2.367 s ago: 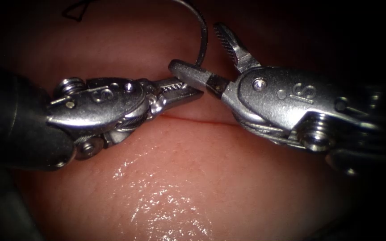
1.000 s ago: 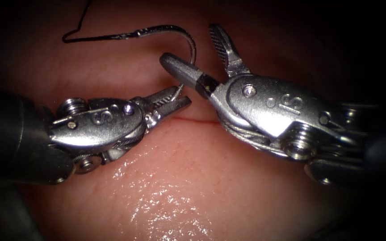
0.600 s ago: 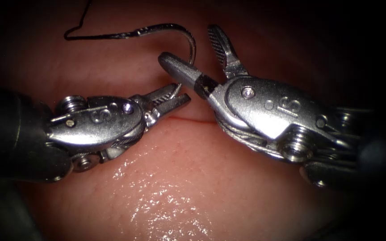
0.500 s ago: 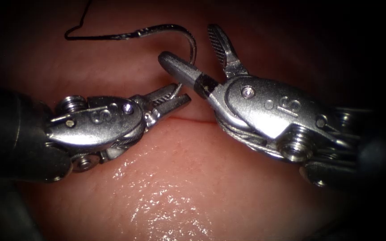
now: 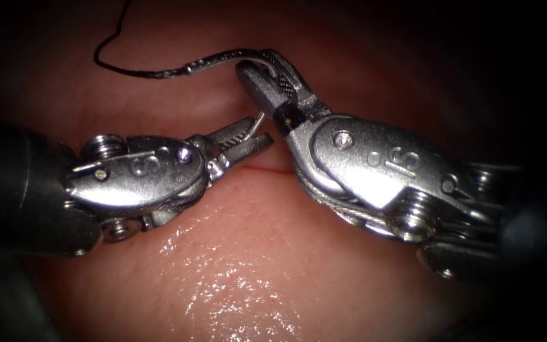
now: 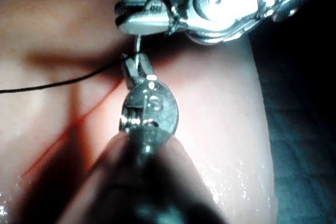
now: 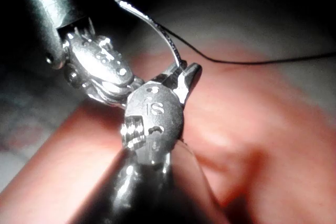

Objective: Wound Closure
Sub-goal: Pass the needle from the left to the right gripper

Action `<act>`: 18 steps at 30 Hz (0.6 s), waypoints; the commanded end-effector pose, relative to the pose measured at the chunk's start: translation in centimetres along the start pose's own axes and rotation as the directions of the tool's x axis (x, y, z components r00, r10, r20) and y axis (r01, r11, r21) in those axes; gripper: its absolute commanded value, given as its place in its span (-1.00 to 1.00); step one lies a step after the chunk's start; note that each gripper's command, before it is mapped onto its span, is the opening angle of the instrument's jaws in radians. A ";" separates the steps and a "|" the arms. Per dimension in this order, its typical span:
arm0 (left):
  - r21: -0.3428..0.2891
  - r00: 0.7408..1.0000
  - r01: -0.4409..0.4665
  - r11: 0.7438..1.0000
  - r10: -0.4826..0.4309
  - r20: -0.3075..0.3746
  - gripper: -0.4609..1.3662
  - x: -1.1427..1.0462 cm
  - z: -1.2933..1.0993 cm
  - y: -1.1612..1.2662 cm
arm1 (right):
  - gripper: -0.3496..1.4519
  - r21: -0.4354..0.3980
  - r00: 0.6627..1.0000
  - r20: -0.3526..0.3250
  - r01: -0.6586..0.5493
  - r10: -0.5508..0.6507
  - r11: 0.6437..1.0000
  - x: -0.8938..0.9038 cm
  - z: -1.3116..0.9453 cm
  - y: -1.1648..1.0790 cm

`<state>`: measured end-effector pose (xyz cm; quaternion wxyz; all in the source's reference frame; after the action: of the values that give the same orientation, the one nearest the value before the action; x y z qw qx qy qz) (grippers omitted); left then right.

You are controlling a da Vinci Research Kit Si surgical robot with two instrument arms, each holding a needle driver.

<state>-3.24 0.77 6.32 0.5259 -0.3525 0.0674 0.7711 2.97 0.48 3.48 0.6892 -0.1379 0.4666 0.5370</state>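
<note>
Between both grippers, needle (image 5: 267, 88) aloft.

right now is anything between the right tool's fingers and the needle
Nothing visible. The right tool is already shut on the needle along the top of its curve, toward the thread end. The left tool grips it near the tip. The needle is clear of the tissue, above the cut.

Surroundings: darkness rings the endoscope view on every side.
Light: strong and close, with wet glints towards the near edge.
Bench surface (image 6: 299, 145): dim bluish cover with a faint grid.
</note>
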 end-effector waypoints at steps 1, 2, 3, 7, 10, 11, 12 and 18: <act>-0.003 1.000 0.001 1.000 -0.001 -0.001 -0.88 0.00 0.00 0.00 | -1.00 -0.004 1.000 0.005 -0.001 0.001 1.000 0.01 0.00 0.00; -0.003 1.000 -0.005 1.000 0.005 0.000 -0.88 0.00 0.00 0.00 | -1.00 -0.003 1.000 0.005 -0.001 0.001 1.000 0.01 0.00 0.00; -0.004 1.000 -0.004 1.000 0.004 -0.003 -0.88 0.00 -0.01 0.00 | -1.00 -0.003 1.000 0.005 -0.001 0.001 1.000 0.01 0.00 0.00; -0.006 1.000 -0.003 1.000 0.003 0.000 -0.88 0.04 -0.02 -0.03 | -1.00 -0.001 1.000 0.012 0.000 0.000 1.000 0.01 -0.01 0.02; -0.069 0.999 0.044 0.997 -0.043 0.019 -0.10 0.07 -0.04 -0.08 | -1.00 0.000 1.000 0.014 0.000 0.000 1.000 0.01 -0.02 0.03; -0.085 0.998 0.063 0.994 -0.061 0.023 0.02 0.08 -0.05 -0.09 | -1.00 0.001 1.000 0.017 -0.005 0.005 1.000 0.00 -0.02 0.03; -0.099 0.996 0.083 0.992 -0.081 0.024 0.14 0.09 -0.05 -0.10 | -1.00 0.001 1.000 0.017 -0.005 0.005 1.000 0.00 -0.02 0.04; -0.132 0.992 0.120 0.984 -0.116 0.038 0.71 0.14 -0.10 -0.19 | -1.00 0.013 0.999 0.032 -0.033 0.032 0.999 -0.02 -0.03 0.05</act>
<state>-3.05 0.92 6.20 0.5447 -0.3814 -0.0182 0.7467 2.90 0.47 3.50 0.6880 -0.1140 0.4618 0.5480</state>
